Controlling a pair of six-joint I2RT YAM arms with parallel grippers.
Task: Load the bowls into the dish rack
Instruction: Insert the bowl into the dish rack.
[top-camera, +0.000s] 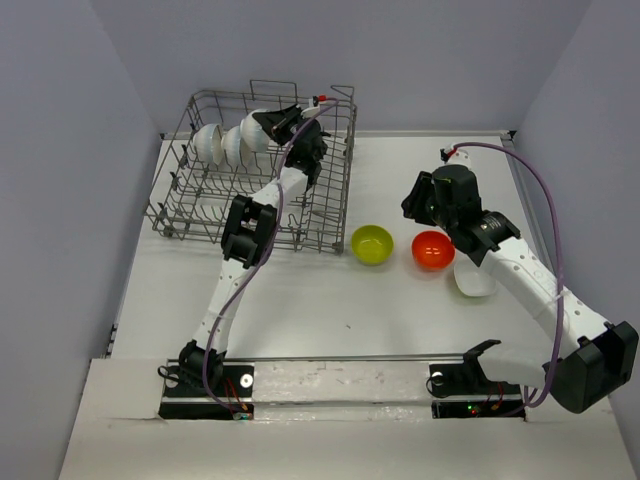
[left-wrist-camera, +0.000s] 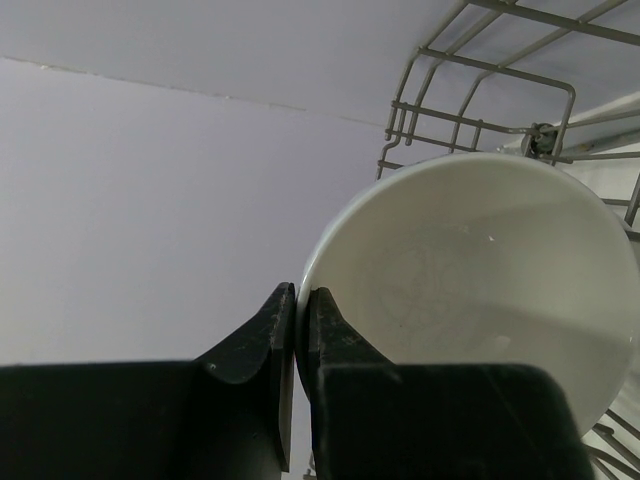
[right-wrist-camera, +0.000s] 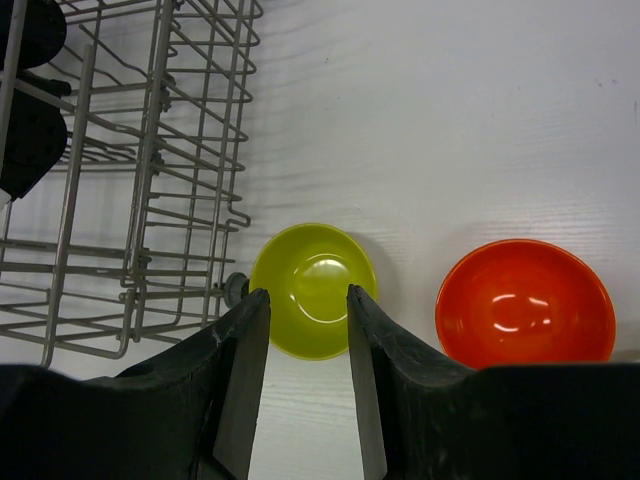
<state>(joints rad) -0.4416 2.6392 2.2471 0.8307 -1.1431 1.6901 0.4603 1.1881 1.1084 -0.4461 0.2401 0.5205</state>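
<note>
Left fingers (left-wrist-camera: 262, 345) clenched on the rim of a white bowl (left-wrist-camera: 470, 290), inside the dish rack (top-camera: 312, 247) at the far left of the bench (right-wrist-camera: 450, 120). Right fingers (right-wrist-camera: 235, 370) parted, grasping nothing, hovering over the green bowl (right-wrist-camera: 312, 285). The orange bowl (right-wrist-camera: 525, 305) sits just beside it.

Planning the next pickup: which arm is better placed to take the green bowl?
Right. The right gripper is open and aimed at the green bowl; the left gripper is shut on a white bowl at the dish rack.
</note>
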